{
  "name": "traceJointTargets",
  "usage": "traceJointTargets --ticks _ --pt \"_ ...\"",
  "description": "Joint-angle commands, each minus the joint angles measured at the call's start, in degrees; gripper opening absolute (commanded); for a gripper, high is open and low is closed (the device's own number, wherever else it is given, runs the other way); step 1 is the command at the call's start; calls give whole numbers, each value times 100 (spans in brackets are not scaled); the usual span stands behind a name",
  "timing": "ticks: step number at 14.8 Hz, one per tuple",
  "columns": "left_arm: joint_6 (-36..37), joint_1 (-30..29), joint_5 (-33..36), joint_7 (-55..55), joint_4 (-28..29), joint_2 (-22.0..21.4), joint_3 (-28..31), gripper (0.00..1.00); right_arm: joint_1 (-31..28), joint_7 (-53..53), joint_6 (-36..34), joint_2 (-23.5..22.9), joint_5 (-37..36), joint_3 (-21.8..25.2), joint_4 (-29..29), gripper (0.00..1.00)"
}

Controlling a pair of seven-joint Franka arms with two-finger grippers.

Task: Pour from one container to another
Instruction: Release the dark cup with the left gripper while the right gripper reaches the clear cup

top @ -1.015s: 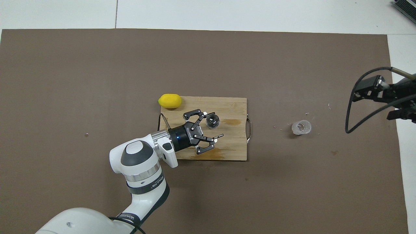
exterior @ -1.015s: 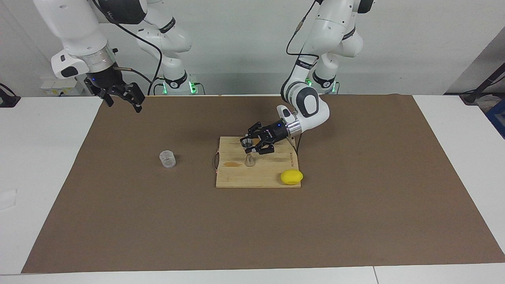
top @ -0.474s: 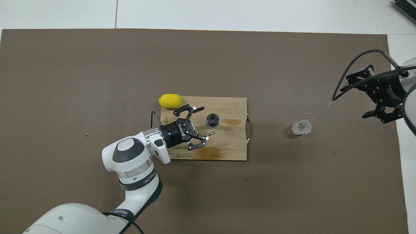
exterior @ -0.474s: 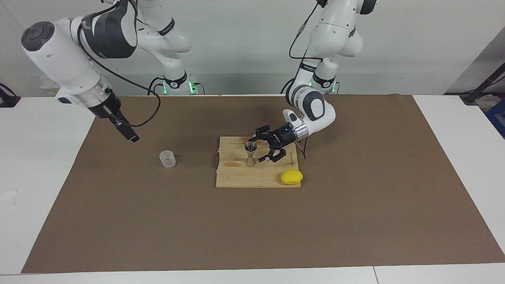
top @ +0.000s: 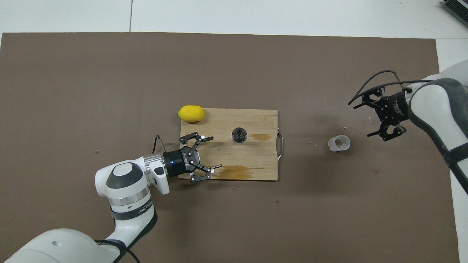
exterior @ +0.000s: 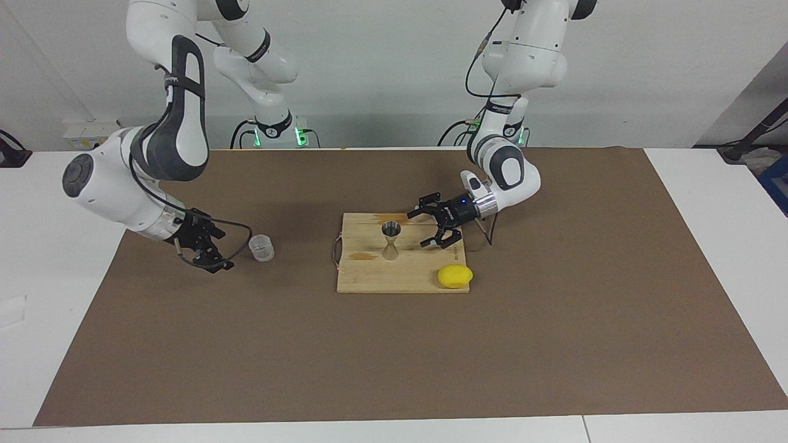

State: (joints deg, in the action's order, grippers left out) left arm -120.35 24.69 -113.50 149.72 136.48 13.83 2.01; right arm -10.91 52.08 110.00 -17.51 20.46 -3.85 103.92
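The clear ribbed cup (exterior: 261, 248) stands on the brown mat toward the right arm's end; it also shows in the overhead view (top: 339, 143). The steel hourglass jigger (exterior: 391, 241) stands upright on the wooden board (exterior: 369, 280), seen from above as a round mouth (top: 239, 135). My right gripper (exterior: 223, 251) is open and low, beside the cup and apart from it; it is also in the overhead view (top: 361, 120). My left gripper (exterior: 418, 231) is open and empty, over the board's edge beside the jigger and apart from it; it also shows from above (top: 215, 152).
A yellow lemon (exterior: 455, 276) lies at the board's corner farther from the robots, also seen from above (top: 191, 113). The board (top: 263, 118) has a wire handle and darker stains. A brown mat (exterior: 554, 320) covers the table.
My left gripper has drawn back from the jigger, open, leaving it standing on the board. My right arm has swung down from high up to beside the cup.
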Motion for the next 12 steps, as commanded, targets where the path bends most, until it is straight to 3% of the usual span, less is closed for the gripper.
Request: traceJointTargets --ticks 1,7,12 --pt "222 -437 678 57 344 -266 1 100 -201 -48 268 12 448 -55 453 100" --pt "433 -1281 2189 40 371 -284 10 100 -570 -619 232 -384 1258 -55 663 100" --pt "582 -2116 3771 13 204 -266 10 100 -544 -647 338 -279 1680 -55 1077 100"
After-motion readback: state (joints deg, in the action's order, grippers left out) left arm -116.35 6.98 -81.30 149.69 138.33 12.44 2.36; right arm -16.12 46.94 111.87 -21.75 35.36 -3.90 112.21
